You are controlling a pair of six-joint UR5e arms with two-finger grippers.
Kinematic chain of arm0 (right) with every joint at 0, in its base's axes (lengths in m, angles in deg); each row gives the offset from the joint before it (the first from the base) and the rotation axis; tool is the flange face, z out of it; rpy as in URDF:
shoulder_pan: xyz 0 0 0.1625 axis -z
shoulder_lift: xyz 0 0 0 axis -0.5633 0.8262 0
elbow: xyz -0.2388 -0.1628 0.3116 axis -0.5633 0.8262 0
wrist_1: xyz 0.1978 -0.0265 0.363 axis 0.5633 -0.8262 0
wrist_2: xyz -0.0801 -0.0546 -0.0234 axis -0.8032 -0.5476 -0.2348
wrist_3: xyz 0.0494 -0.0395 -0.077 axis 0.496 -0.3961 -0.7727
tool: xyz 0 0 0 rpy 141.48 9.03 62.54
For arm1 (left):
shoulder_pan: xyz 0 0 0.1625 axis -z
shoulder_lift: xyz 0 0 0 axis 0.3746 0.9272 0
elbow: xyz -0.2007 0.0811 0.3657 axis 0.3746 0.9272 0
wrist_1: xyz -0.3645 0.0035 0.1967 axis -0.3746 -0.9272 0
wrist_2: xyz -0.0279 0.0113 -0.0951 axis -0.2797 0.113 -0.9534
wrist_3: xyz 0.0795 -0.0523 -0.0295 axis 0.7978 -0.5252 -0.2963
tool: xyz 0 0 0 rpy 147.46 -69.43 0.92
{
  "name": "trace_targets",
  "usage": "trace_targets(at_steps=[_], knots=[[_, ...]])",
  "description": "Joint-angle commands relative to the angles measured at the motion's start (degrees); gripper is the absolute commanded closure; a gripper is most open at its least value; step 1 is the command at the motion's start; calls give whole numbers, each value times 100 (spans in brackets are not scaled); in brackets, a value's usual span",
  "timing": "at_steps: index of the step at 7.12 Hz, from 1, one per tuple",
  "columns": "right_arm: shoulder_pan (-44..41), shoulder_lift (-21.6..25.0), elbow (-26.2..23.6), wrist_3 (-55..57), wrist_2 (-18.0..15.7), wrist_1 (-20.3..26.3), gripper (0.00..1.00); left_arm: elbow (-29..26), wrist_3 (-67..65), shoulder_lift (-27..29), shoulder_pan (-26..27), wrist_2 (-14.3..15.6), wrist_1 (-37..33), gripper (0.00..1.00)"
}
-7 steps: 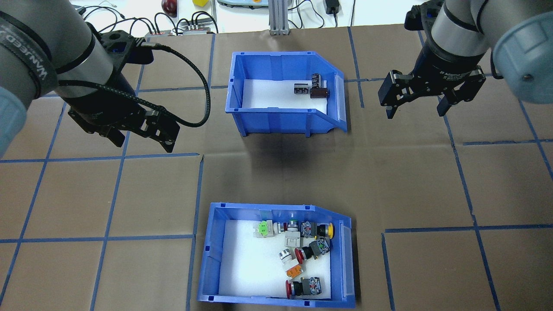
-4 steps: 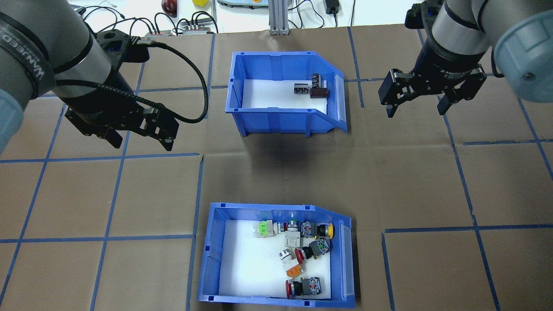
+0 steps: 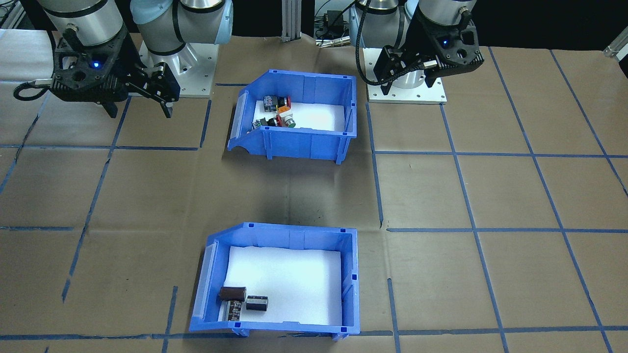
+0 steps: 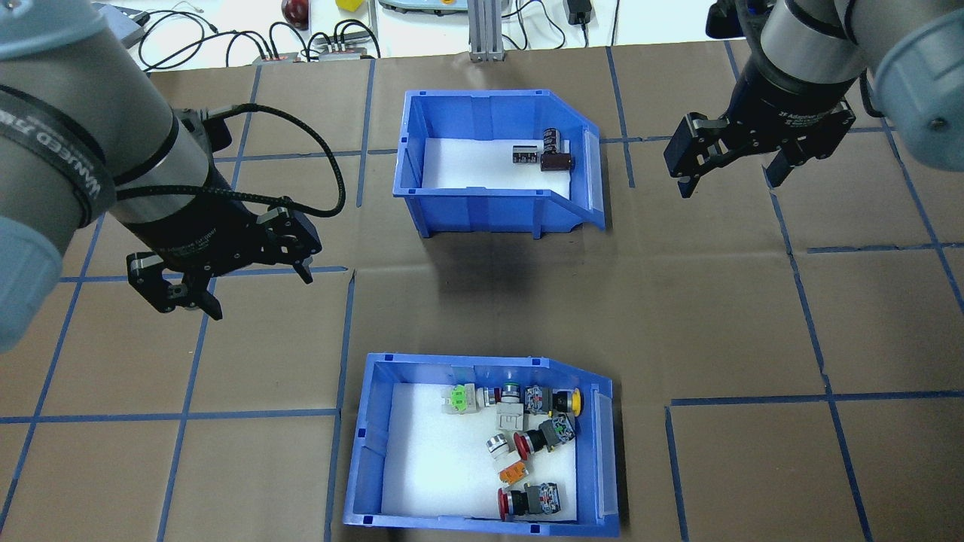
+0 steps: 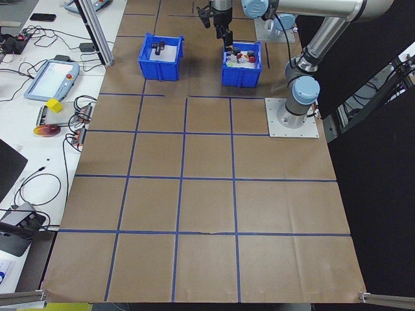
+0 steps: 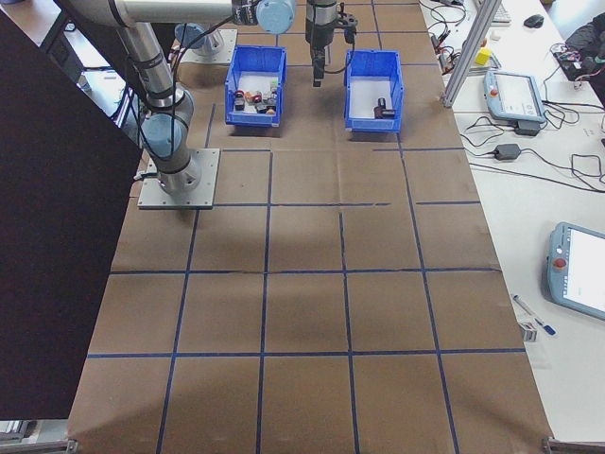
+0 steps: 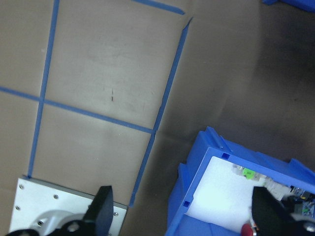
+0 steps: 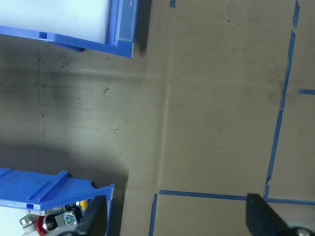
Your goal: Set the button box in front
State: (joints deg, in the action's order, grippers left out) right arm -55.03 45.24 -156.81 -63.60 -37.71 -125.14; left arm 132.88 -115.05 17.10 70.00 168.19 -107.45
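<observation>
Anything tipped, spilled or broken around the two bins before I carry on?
Nothing stands out. The button box and the other bin both sit flat and upright, contents inside, nothing on the table between them.

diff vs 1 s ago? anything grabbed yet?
Nothing grabbed. In the overhead view the left gripper has swung down the image, toward the button box, jaws open and empty. The right gripper has barely shifted, open too. The button box and the other blue bin have not moved.
</observation>
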Motion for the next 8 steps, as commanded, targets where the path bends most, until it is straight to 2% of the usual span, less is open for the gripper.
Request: trace_targets(at_steps=[1, 2, 3, 5, 6, 7, 8], knots=[[-7, -387, 303, -924, -60, -42, 0, 815, -2963, -727, 72, -44, 156, 1], [-7, -677, 636, -1310, -17, -50, 0, 1106, -3613, -1027, 229, -209, 156, 1], [-25, -1001, 1004, -1914, 18, -50, 0, 1205, -4499, -1074, 518, -237, 165, 2], [-304, -1625, 1716, -2944, 19, -50, 0, 1423, -6432, -1013, 1639, -229, 165, 2], [-567, -1994, 2059, -3523, 19, -50, 0, 1799, -6850, -1047, 2072, -211, 496, 2], [-848, -2276, 2324, -4103, 10, -59, 0, 2273, -7150, -1065, 2389, -228, 1404, 1], [-1095, -2436, 2422, -4326, 10, -50, 0, 2669, -8032, -1065, 2810, -229, 2161, 1]])
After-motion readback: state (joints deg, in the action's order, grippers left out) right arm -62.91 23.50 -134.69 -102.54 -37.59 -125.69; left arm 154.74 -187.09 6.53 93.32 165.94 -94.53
